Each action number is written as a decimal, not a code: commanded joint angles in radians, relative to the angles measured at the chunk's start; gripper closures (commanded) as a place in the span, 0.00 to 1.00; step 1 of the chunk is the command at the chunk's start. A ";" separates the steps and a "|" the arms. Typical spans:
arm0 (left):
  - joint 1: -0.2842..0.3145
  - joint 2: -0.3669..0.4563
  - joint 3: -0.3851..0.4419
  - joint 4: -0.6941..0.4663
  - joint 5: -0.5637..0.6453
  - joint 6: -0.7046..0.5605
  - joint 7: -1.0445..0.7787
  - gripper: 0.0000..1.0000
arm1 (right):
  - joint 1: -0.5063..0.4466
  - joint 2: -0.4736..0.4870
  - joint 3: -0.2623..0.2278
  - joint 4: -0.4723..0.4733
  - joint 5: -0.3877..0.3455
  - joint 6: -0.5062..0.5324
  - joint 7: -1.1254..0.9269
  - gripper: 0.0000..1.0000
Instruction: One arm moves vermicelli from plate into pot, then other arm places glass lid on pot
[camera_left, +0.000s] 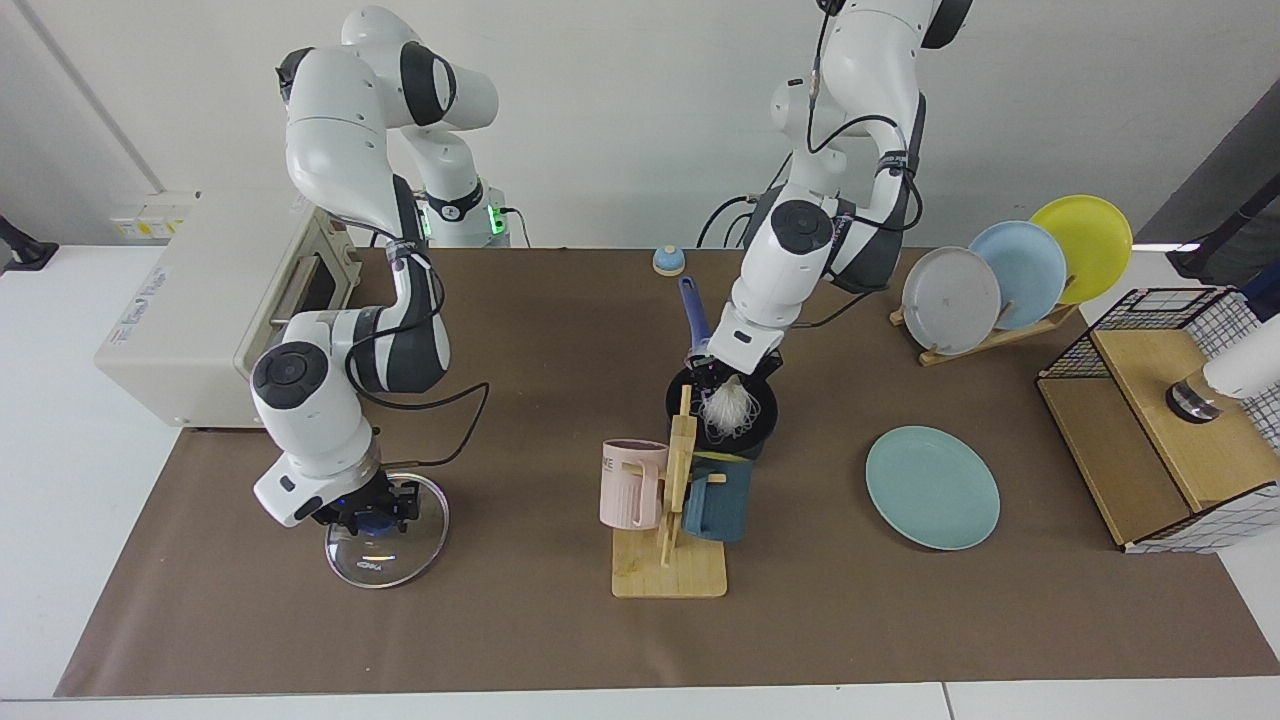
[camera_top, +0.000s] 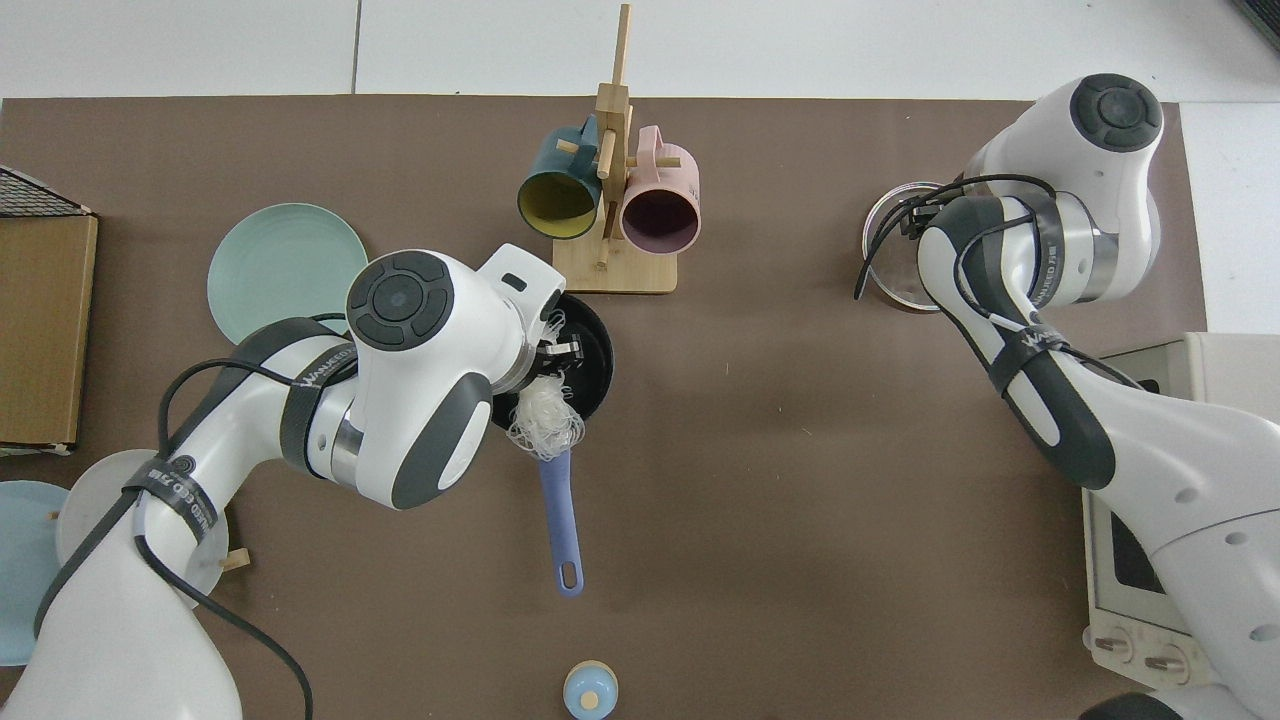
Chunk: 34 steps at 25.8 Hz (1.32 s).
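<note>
Left gripper (camera_left: 716, 375): positioned directly over the pot (camera_left: 752, 425), fingers closed on the vermicelli (camera_left: 730, 408). Vermicelli: hanging from the fingers as a white tangle at the pot's mouth; in the top view (camera_top: 545, 418), overlapping the pot rim on the handle side. Whether the strands touch the pot floor: cannot tell. Pot: black, at table centre, just behind the wooden mug rack (camera_left: 672, 545), blue handle (camera_left: 695, 315) pointing to the far edge. Rack: pink mug (camera_left: 630, 484) and dark blue mug (camera_left: 718, 498) hung on it.

Plate (camera_left: 932, 487): teal, flat on the brown mat, right of the pot and well apart from it, bare.

Right gripper (camera_left: 372, 512): lowered onto the glass lid (camera_left: 388, 535) at near left, fingers astride the blue knob. Contact with the knob: cannot tell. Lid: flat on the mat, largely hidden by the arm in the top view (camera_top: 888, 250).

Far right: grey, pale blue and yellow plates upright in a stand (camera_left: 1010, 275).
</note>
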 joint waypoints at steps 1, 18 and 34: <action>-0.006 0.020 0.010 -0.019 -0.008 0.082 -0.006 1.00 | 0.001 -0.041 0.007 -0.033 0.003 -0.014 0.009 1.00; 0.012 -0.016 0.085 0.095 -0.008 -0.080 0.000 0.00 | 0.012 -0.311 0.007 -0.073 0.006 -0.282 0.020 1.00; 0.011 -0.320 0.340 0.141 0.017 -0.511 0.291 0.00 | 0.185 -0.623 0.009 -0.259 0.004 -0.468 0.224 1.00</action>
